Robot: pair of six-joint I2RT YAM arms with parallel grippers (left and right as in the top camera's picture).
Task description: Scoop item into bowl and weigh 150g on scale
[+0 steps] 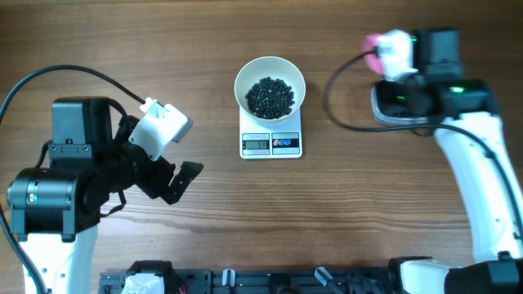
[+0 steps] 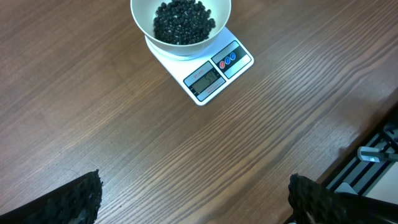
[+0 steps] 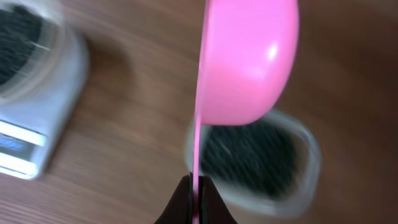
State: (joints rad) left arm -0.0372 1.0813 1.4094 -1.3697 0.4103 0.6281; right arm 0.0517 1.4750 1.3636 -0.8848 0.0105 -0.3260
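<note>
1. The left gripper [image 2: 196,196] hangs over the bare table [image 2: 112,137] at 8 o'clock of the scale [image 2: 214,73]. Its jaws are spread wide and hold nothing, and it is well apart from the weighing spot.
2. The bowl [image 2: 142,18] sits on the scale's 12 o'clock end, leaving the display at 6 o'clock uncovered. The item [image 2: 183,20], small black beans, lies heaped in the bowl's middle.
3. At 3 o'clock of the bowl, the right gripper [image 3: 196,198] is clamped tight on the thin handle of the pink scoop [image 3: 249,59]. The scoop hangs turned on edge above the clear tub [image 3: 313,163], which holds more beans.
4. We judge the step in hand to be fetching another load.
   - We would take a small load and level the scoop.
   - We would carry it toward 9 o'clock and tip it slowly over the bowl's middle.
   - We would touch neither bowl nor scale, and pause so the reading can settle near 150 g.
5. The display reads somewhere in the fifties, though its digits are small.
   - The right wrist view is blurred.
   - We cannot tell whether the scoop carries beans.
   - From overhead, the right arm covers most of the tub and only a sliver of the scoop shows.
</note>
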